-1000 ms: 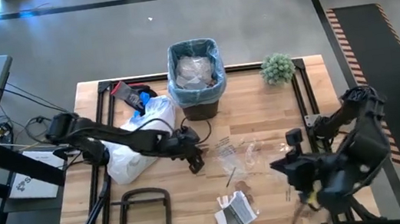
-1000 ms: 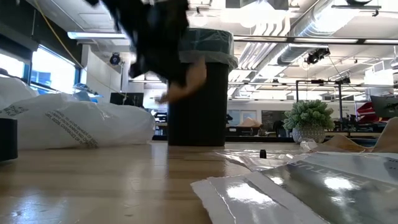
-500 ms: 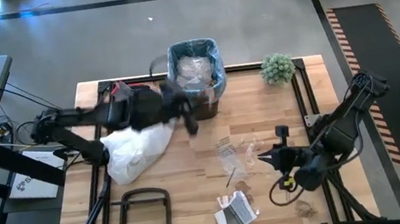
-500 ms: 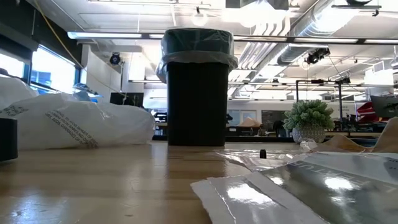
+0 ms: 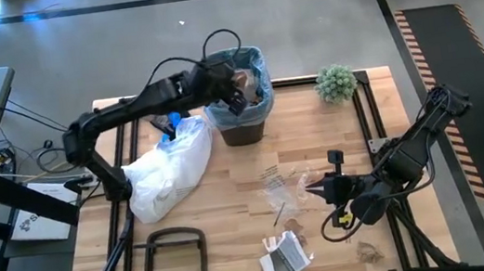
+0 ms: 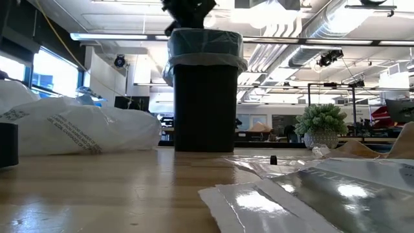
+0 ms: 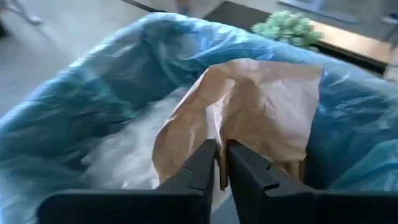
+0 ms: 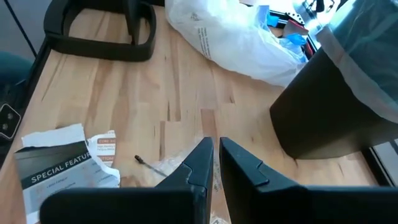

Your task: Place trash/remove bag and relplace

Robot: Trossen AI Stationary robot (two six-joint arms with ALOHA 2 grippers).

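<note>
The step in hand is binning litter: the left pincer (image 7: 221, 163) hangs over the black bin (image 5: 241, 128) at the surface's (image 5: 235, 225) twelve o'clock edge, fingers nearly together on a crumpled brown paper scrap (image 7: 261, 112) above the blue bag (image 5: 254, 62). Next it must part its fingers to drop the scrap inside. The right pincer (image 5: 310, 188), shut and empty, hovers at four o'clock by the clear wrappers (image 5: 288, 186). One bin, one blue bag, one white bag (image 5: 168, 173), one packet (image 5: 286, 257), one plant (image 5: 335, 82).
</note>
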